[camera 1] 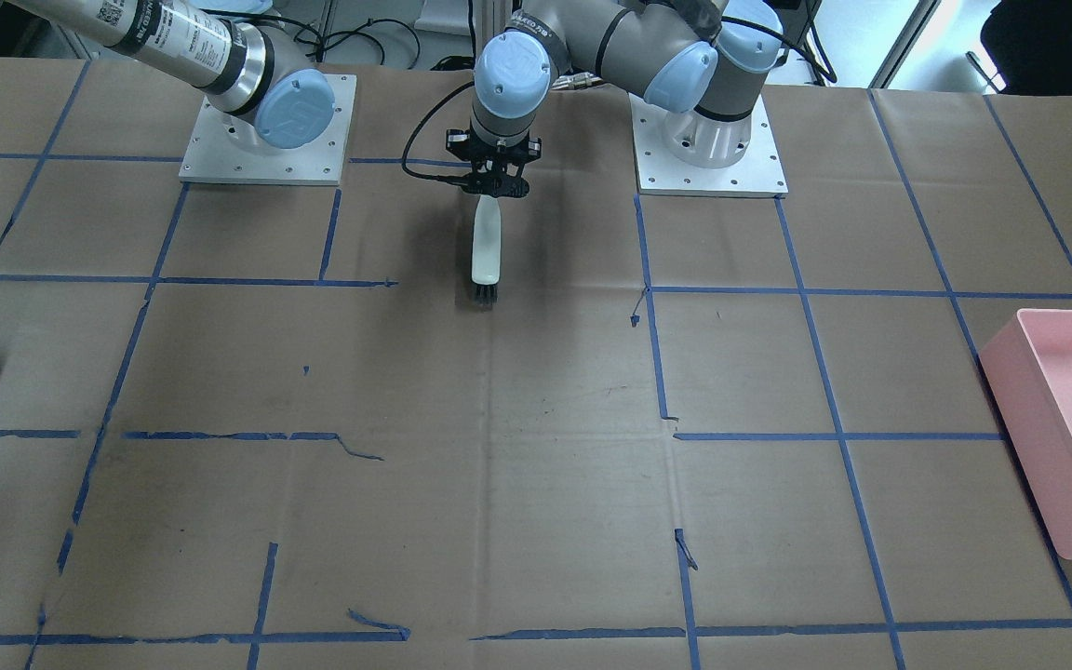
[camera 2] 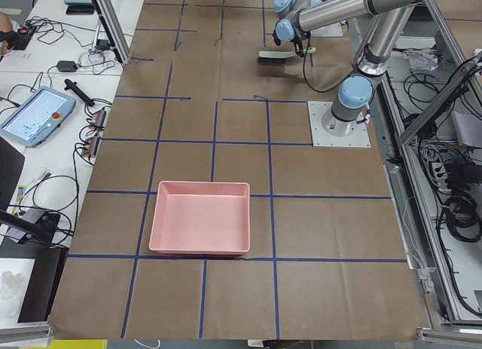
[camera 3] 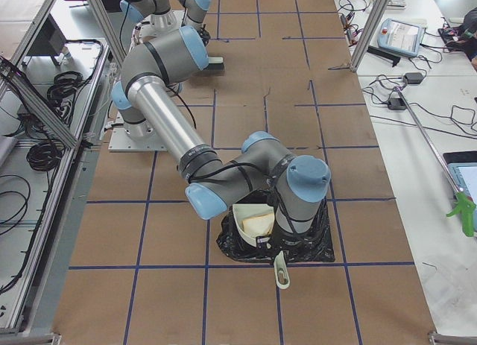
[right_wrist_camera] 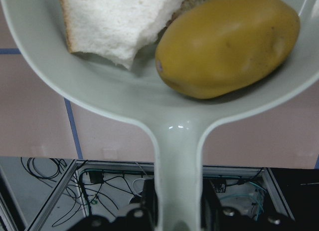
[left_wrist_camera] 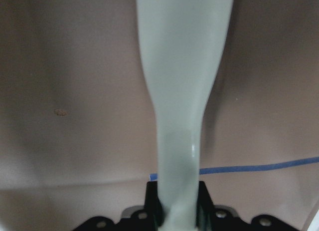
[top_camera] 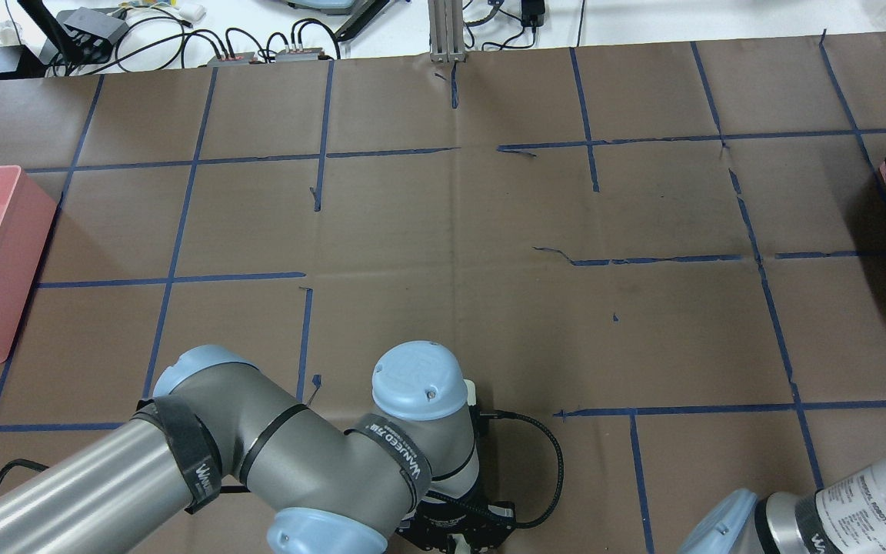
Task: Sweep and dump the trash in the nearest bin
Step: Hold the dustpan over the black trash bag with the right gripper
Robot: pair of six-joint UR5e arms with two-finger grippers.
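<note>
We judge sweeping done, dumping left: our right gripper [right_wrist_camera: 177, 212] clamps the dustpan [right_wrist_camera: 124, 99], potato [right_wrist_camera: 227, 44] and bread [right_wrist_camera: 112, 21] aboard, over the black-lined bin [camera 3: 317, 242], while our left gripper [camera 1: 492, 193] grips the idle brush [camera 1: 486, 247].

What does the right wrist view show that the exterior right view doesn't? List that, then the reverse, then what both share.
Only the right wrist view: the potato lying in the dustpan, and the right gripper shut on the pan's handle.
Only the exterior right view: the black bin bag by the pan, and the brush far up the table.
Both: the dustpan and the white bread in it.
</note>
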